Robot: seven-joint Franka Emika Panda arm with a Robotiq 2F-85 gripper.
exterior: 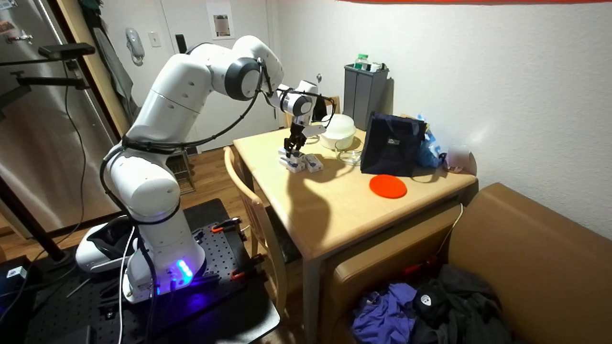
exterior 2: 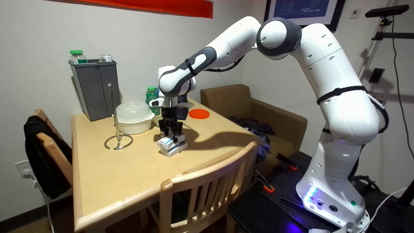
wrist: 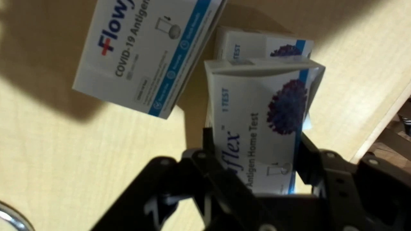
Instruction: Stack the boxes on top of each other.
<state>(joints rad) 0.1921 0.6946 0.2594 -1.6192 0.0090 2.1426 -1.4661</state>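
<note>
My gripper (wrist: 257, 150) has its two black fingers closed against the long sides of a white test box (wrist: 253, 96), whose near end flap bulges a little. This held box (exterior 2: 167, 141) is right over a second white box (exterior 2: 175, 150), roughly aligned and slightly tilted; I cannot tell whether they touch. The lower box (wrist: 245, 43) shows past the held box's end in the wrist view. A third white box (wrist: 138, 61) lies flat on the table beside them, turned at an angle. It also shows in an exterior view (exterior: 313, 163), close to the gripper (exterior: 294, 149).
A white lidded bowl (exterior 2: 133, 124) and a metal ring stand (exterior 2: 118, 141) stand near the boxes. A black bag (exterior: 393, 145), a red disc (exterior: 387, 186) and a grey bin (exterior: 366, 98) are on the table (exterior: 344, 210). A wooden chair (exterior 2: 210, 174) stands at the table edge.
</note>
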